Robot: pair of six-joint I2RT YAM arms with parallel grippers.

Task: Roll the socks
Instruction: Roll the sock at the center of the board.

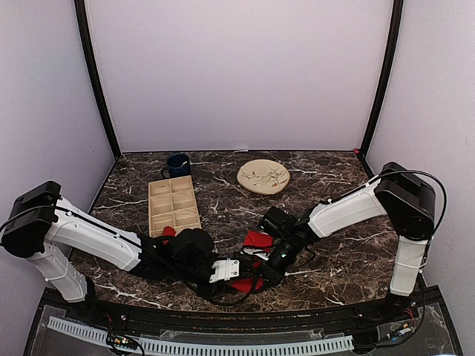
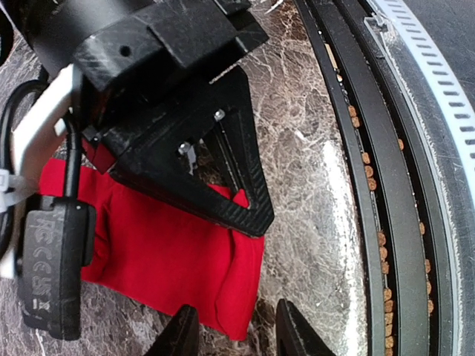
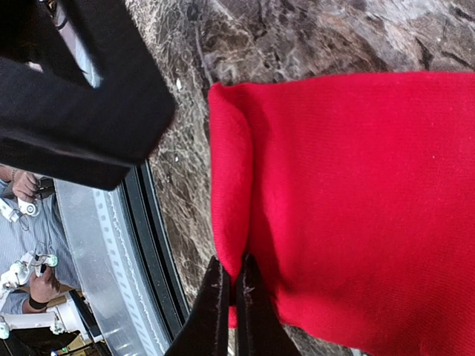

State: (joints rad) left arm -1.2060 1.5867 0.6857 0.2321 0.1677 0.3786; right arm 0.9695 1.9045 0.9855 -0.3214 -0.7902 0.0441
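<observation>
Right wrist view: right gripper (image 3: 230,297) fingertips pressing together, pinching folded edge of socks (image 3: 356,193). Left gripper (image 2: 239,334) jaws standing apart, straddling sock corner. Socks lying at 6 o'clock on table (image 1: 223,196), between both grippers. Fabric looking soft, light, floppy; probably handling best when gripping doubled edge.

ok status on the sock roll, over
Right gripper jaws shut, pinching a folded edge of the socks. Left gripper jaws open at their end. Both arms crowded close over them.
</observation>
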